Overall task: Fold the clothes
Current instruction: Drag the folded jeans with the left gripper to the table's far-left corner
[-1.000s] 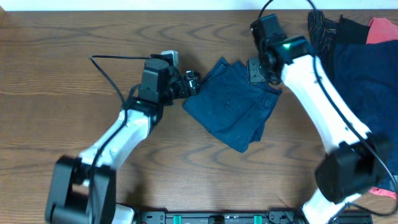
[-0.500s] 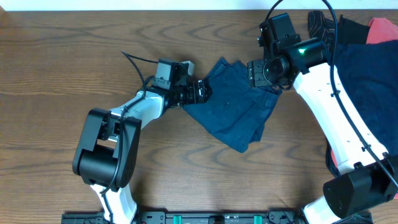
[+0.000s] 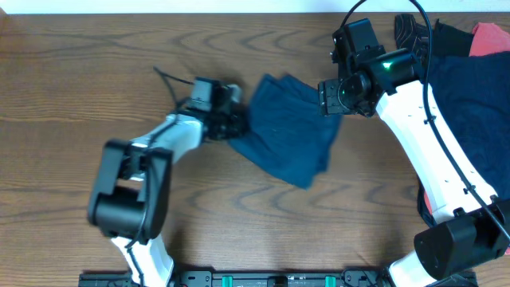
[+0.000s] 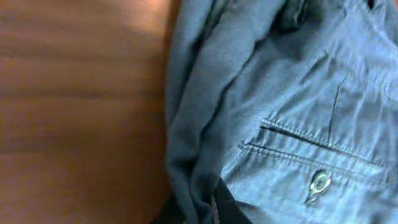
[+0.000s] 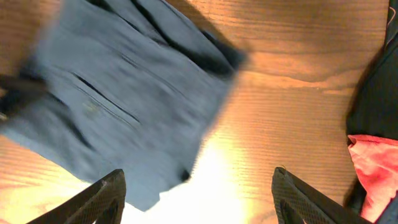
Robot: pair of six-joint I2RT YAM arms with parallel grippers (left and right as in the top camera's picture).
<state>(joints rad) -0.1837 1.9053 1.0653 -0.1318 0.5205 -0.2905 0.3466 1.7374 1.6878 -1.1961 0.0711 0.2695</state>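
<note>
The dark navy shorts (image 3: pixel 291 139), one of the clothes, lie folded at the table's middle. My left gripper (image 3: pixel 237 123) is at their left edge, shut on a bunched fold of the cloth. In the left wrist view the gripper (image 4: pixel 214 208) pinches that fold, with a back pocket and its button (image 4: pixel 319 182) just to the right. My right gripper (image 3: pixel 331 96) hovers open over the shorts' upper right corner. In the right wrist view its fingers (image 5: pixel 102 199) stand wide apart above bare wood, with the shorts (image 5: pixel 124 106) to the upper left.
A pile of other clothes fills the table's right side: a navy garment (image 3: pixel 470 88), a coral-red one (image 3: pixel 488 36) and a black one with pale lines (image 3: pixel 410 32). The coral-red cloth (image 5: pixel 373 162) also shows in the right wrist view. The table's back edge (image 3: pixel 239 11) runs close behind.
My left gripper has shut on the shorts' left edge and drawn them a little to the left. The right arm lifted slightly earlier and now holds still, open.
</note>
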